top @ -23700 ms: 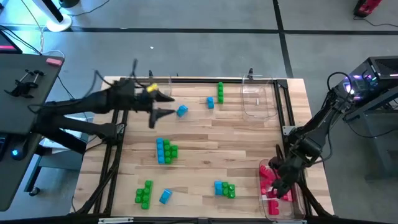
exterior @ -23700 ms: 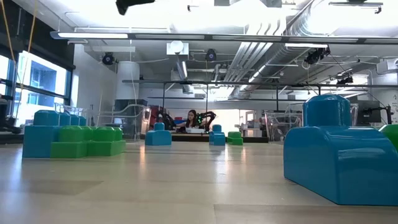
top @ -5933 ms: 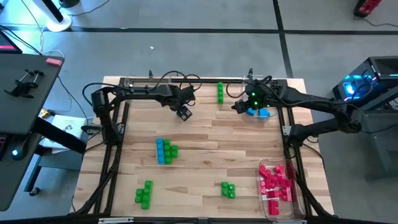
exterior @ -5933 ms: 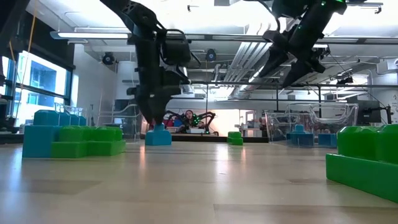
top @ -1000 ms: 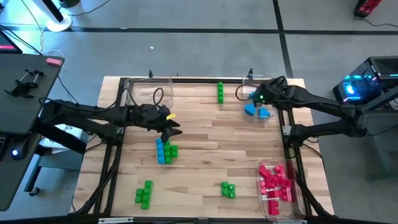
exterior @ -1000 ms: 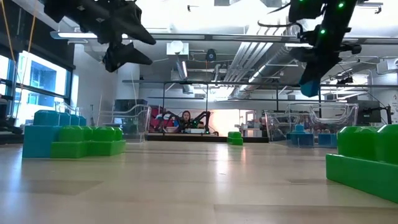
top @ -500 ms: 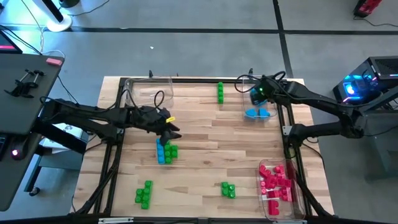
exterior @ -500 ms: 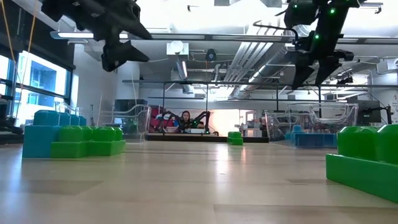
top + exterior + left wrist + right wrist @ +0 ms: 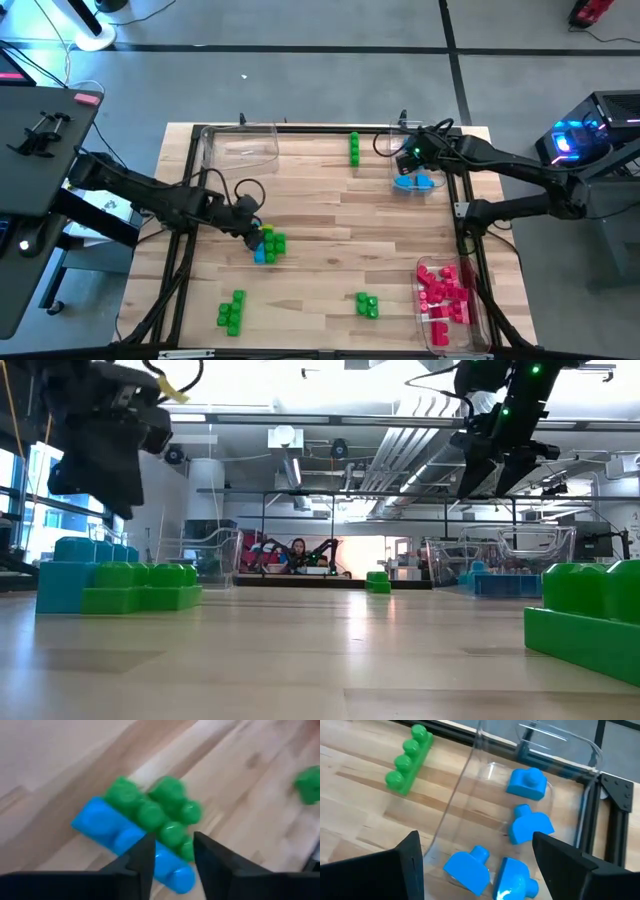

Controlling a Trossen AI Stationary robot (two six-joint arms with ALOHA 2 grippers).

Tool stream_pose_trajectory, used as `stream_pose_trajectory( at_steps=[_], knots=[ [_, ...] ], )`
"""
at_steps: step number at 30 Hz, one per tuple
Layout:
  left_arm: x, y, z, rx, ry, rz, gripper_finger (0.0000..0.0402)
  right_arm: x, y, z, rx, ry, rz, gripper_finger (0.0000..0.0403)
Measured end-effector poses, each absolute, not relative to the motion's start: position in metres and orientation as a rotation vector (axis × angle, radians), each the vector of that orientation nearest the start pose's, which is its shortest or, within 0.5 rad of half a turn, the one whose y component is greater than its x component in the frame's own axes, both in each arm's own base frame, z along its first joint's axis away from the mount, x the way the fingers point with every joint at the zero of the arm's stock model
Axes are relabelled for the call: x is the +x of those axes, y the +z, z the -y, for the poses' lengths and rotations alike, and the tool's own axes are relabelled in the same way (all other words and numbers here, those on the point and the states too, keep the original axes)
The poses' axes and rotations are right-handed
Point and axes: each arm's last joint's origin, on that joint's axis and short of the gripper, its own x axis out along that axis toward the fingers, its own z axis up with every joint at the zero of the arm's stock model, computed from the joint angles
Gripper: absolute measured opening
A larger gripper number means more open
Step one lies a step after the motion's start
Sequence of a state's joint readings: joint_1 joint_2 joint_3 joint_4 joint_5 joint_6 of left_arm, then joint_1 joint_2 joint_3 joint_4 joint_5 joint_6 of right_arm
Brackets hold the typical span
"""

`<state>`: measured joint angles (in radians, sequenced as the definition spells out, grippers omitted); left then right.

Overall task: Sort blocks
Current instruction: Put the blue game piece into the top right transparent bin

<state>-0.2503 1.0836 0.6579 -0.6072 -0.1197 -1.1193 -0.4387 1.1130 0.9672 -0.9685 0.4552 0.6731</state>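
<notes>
My left gripper (image 9: 170,851) hangs just over the blue-and-green block cluster (image 9: 267,243) mid-table, fingers narrowly parted with nothing between them. My right gripper (image 9: 475,870) hovers with fingers spread wide and empty above the clear tray (image 9: 555,740) holding four blue blocks (image 9: 526,784); a green block strip (image 9: 409,757) lies beside the tray.

A robotics lab or open industrial workspace, to judge by the exposed silver ventilation ducts (image 9: 470,405) and long strip lights (image 9: 250,417) under a bare ceiling. Grey floor marked with dark tape lines (image 9: 455,60), a black-framed wooden worktable (image 9: 330,215), and a dark equipment rack with glowing blue and purple lights (image 9: 590,125). Farther back, a seated person (image 9: 297,550) at a bench among more dark robot arms (image 9: 330,548).
</notes>
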Motion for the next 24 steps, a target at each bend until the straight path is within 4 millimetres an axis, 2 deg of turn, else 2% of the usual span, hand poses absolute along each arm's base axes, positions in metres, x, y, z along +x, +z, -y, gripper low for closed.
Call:
stream_pose_trajectory(
  at_steps=[3,5,8,10,13,17,24],
  knots=[
    [0.194,0.212,0.050,-0.857,0.397,-0.892,0.0054,0.173,0.281,0.095,0.551,-1.145,-0.813,0.0248],
    [0.194,0.211,0.053,-0.848,0.383,-0.910,0.0015,0.173,0.281,0.095,0.549,-1.148,-0.812,0.0248],
    [0.190,0.200,0.056,-0.808,0.432,-1.014,0.0007,0.173,0.281,0.095,0.546,-1.152,-0.811,0.0248],
    [0.192,0.196,0.062,-0.761,0.387,-1.052,0.0002,0.173,0.281,0.095,0.546,-1.152,-0.811,0.0248],
    [0.202,0.192,0.075,-0.722,0.264,-1.042,0.0001,0.173,0.281,0.095,0.544,-1.154,-0.810,0.0248],
    [0.214,0.187,0.085,-0.753,0.213,-0.989,0.0000,0.173,0.281,0.095,0.547,-1.156,-0.808,0.0248],
    [0.213,0.168,0.093,-0.768,0.309,-1.096,0.0000,0.173,0.281,0.096,0.550,-1.157,-0.806,0.0248]
  ],
)
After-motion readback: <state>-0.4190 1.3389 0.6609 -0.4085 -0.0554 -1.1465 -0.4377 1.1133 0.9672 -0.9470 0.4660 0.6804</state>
